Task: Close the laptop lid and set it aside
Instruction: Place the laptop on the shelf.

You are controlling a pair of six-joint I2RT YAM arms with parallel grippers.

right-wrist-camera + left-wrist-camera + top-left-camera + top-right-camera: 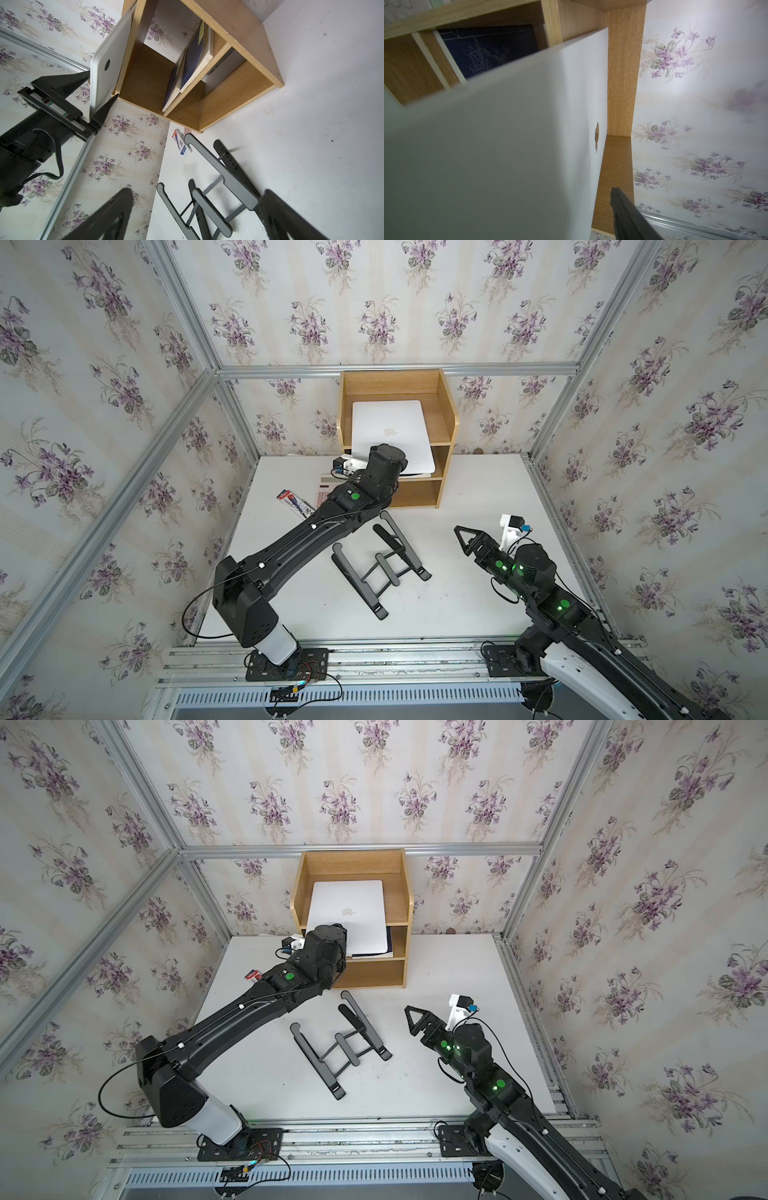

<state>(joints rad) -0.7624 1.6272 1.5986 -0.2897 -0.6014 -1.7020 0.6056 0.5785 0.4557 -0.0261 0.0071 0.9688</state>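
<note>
Right wrist view: left gripper (103,83), jaws parted, straddles the near corner of the closed laptop (115,41), which lies atop the shelf (239,31), overhanging and stretching away from it. Right gripper (462,537), spread wide, hovers well apart; left is nearer.

Overhead view into a booth papered with violet sprigs. At the back of a white table (490,489), centre frame, stands a wooden shelf unit (454,423). A closed silver-white laptop (386,418), logo facing up, lies on its top tier, its near edge jutting past the front. The black left arm (316,531) reaches from lower left, its wrist covering the laptop's near-left corner. A black folding stand (380,568) lies mid-table. At right, the right gripper (459,531) points toward upper left.
</note>
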